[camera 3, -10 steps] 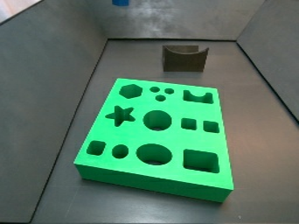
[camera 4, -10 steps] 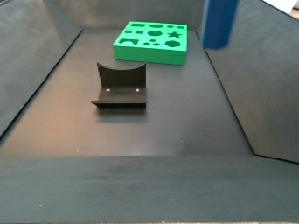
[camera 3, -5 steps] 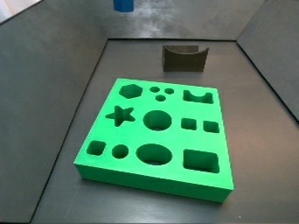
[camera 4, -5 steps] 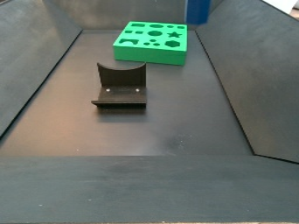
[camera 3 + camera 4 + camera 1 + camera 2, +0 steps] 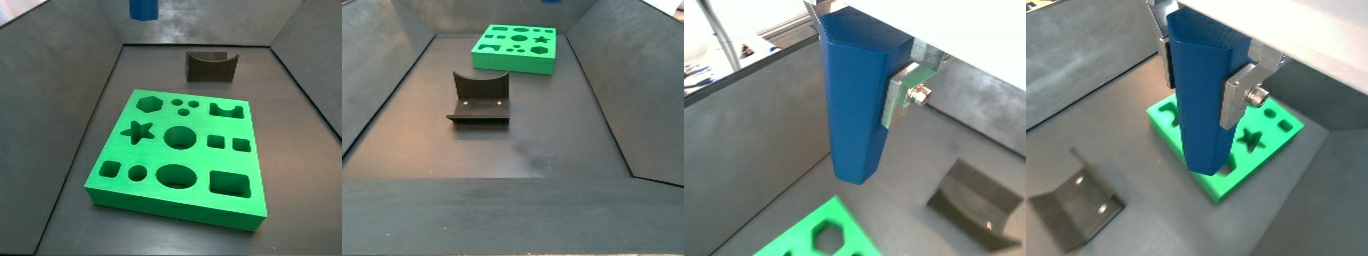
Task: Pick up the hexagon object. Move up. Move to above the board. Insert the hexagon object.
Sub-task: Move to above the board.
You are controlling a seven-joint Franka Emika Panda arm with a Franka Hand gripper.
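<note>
One blue rod (image 5: 858, 100), upright, clamped between the two silver fingers (image 5: 902, 95) of the gripper (image 5: 1201, 62); jaws pinch its upper part, lower end hanging free. In both wrist views it hangs in the air, well above the floor, touching nothing below. In a wrist view its lower end overlaps the near edge of the board (image 5: 1273, 140); whether it is truly over the board, cannot tell. In a side view only the rod's bottom tip (image 5: 143, 9) shows at the upper frame edge, high up, gripper out of frame. One green board (image 5: 174, 150) flat on the floor, holes all empty. One dark fixture (image 5: 478, 98), well apart from the board.
</note>
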